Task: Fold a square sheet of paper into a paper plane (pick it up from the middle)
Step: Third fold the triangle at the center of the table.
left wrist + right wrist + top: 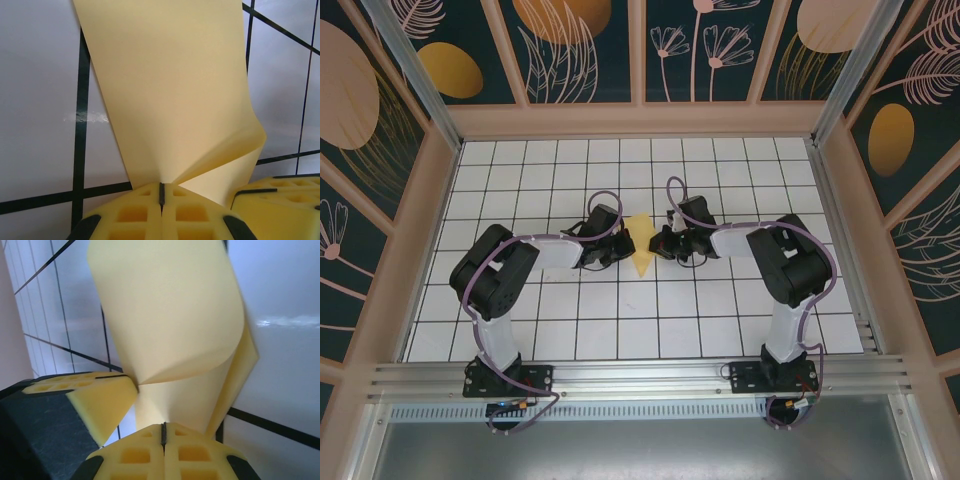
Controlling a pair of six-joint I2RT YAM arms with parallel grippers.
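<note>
- At table centre, L gripper [616, 244]: jaws clenched, pinching yellow sheet [641, 246] at its 9 o'clock edge. L wrist cam: paper creases into the seam btw its yellow foam pads [135, 215].
- R gripper [665, 243]: clamped tight on the same sheet from 3 o'clock. Paper curls into a loop just beyond its pads [200, 455].
- Grippers close together, sheet btw them.
- Sheet part-folded, wedge-like from above, tip toward 6 o'clock, over white tiled table [520, 180]. Can't tell if it's lifted.
- Arms bend inward from bases at 6 o'clock.
</note>
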